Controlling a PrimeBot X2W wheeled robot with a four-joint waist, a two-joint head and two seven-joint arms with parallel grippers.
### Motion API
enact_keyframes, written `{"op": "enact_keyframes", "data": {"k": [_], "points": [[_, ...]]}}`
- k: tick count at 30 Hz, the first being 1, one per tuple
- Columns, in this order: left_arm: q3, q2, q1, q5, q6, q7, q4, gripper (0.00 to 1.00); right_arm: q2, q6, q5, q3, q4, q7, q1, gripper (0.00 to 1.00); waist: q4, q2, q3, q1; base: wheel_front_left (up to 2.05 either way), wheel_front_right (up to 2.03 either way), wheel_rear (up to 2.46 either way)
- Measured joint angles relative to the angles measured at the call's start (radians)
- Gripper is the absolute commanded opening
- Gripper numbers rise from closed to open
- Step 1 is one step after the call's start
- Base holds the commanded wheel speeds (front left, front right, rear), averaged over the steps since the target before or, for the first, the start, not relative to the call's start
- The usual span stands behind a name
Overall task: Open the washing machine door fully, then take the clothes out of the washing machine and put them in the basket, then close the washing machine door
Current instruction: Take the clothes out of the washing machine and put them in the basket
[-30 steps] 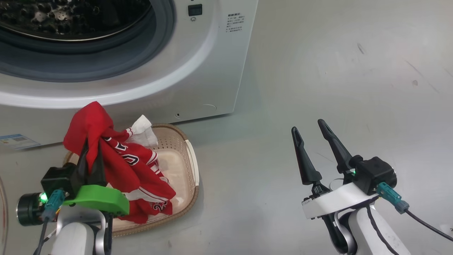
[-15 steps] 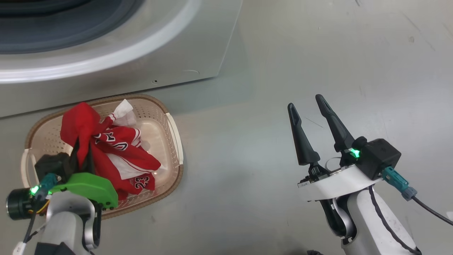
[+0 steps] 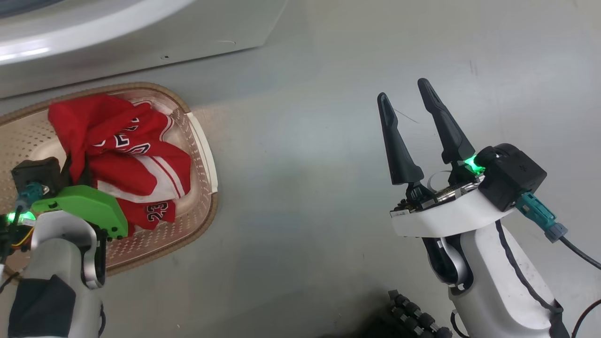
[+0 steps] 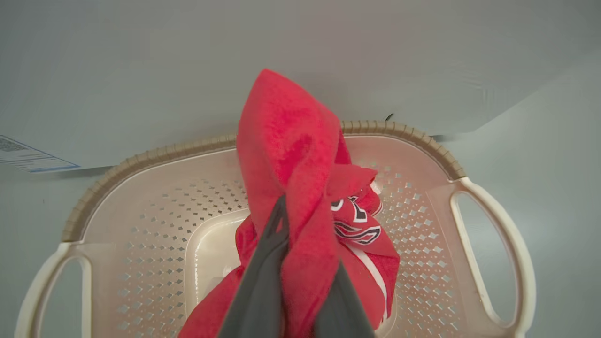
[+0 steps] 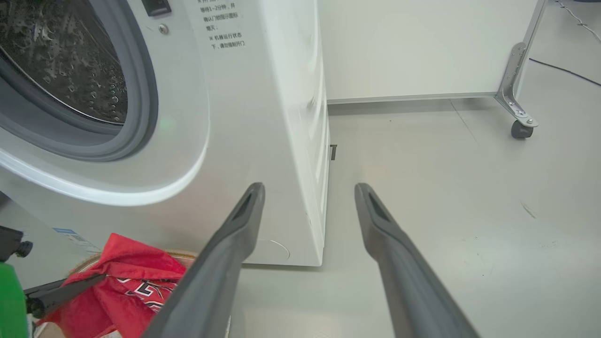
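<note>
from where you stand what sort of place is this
Probably a test room or lab staged as a laundry corner, not a home: a washing machine on bare grey floor, a basket with red clothes, and a white partition on a metal castor foot.

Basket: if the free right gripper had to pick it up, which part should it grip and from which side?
Probably the white side handle facing the right gripper, approached from above. It is a thin loop with an open slot, so one finger could pass through and pinch it. The red clothes heap in the middle of the basket, clear of it.
</note>
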Motion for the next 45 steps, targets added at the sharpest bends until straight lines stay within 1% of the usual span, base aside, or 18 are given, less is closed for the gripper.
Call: {"op": "enact_keyframes", "data": {"k": [2,6,8,16,19,20,22,23,26,32,38,45], "points": [[0.001,0.0,-0.014,-0.003,-0.005,0.008,0.033,0.0,0.0,-0.006,0.0,0.002,-0.001,0.0,-0.007,1.0,-0.007,0.0,0.022,0.0,0.0,0.0,0.0],[0.005,0.0,-0.032,-0.004,-0.007,0.009,0.099,0.0,0.0,-0.007,0.008,0.007,0.0,0.0,-0.022,1.0,-0.019,0.0,0.057,0.0,0.0,0.0,0.0],[0.008,0.0,-0.042,-0.015,-0.015,0.015,0.136,0.0,0.0,-0.007,0.009,0.008,0.002,0.0,-0.027,1.0,-0.024,0.0,0.068,0.0,0.0,0.0,0.0],[0.014,0.0,-0.086,-0.022,-0.018,0.018,0.23,0.0,0.0,-0.007,0.009,0.018,0.013,0.0,-0.038,1.0,-0.029,0.0,0.083,0.0,0.0,0.0,0.0],[0.01,0.0,-0.102,-0.022,-0.03,0.018,0.258,0.0,0.0,-0.008,0.009,0.02,0.02,0.0,-0.042,1.0,-0.027,0.0,0.081,0.0,0.0,0.0,0.0],[0.006,-0.001,-0.106,-0.022,-0.034,0.017,0.269,0.09,0.0,-0.008,0.009,0.02,0.025,0.0,-0.044,1.0,-0.026,0.0,0.079,0.0,0.0,0.0,0.0],[-0.001,-0.001,-0.111,-0.022,-0.034,0.017,0.295,0.61,0.0,-0.008,0.007,0.02,0.034,0.0,-0.047,1.0,-0.023,0.0,0.072,0.0,0.0,0.0,0.0],[-0.003,-0.002,-0.112,-0.021,-0.034,0.017,0.309,0.99,0.0,-0.008,0.007,0.02,0.038,0.0,-0.047,1.0,-0.021,0.0,0.067,0.0,0.0,0.0,0.0],[-0.002,-0.005,-0.112,-0.022,-0.034,0.009,0.342,1.0,0.0,-0.007,0.007,0.021,0.054,0.0,-0.047,1.0,-0.016,0.0,0.05,0.0,0.0,0.0,0.0],[-0.006,-0.019,-0.111,-0.021,-0.034,-0.043,0.375,1.0,0.0,-0.006,0.007,0.018,0.076,0.0,-0.047,1.0,-0.003,0.0,0.005,0.0,0.0,0.0,0.0],[-0.015,-0.062,-0.109,-0.021,-0.045,-0.135,0.375,1.0,0.0,-0.005,-0.013,-0.013,0.11,0.0,-0.033,1.0,0.024,0.0,-0.065,0.0,0.0,0.0,0.0],[-0.021,-0.078,-0.085,-0.028,-0.065,-0.231,0.346,1.0,-0.001,-0.002,-0.034,-0.054,0.144,0.0,0.006,1.0,0.063,0.0,-0.149,0.0,0.0,0.0,0.0]]}}
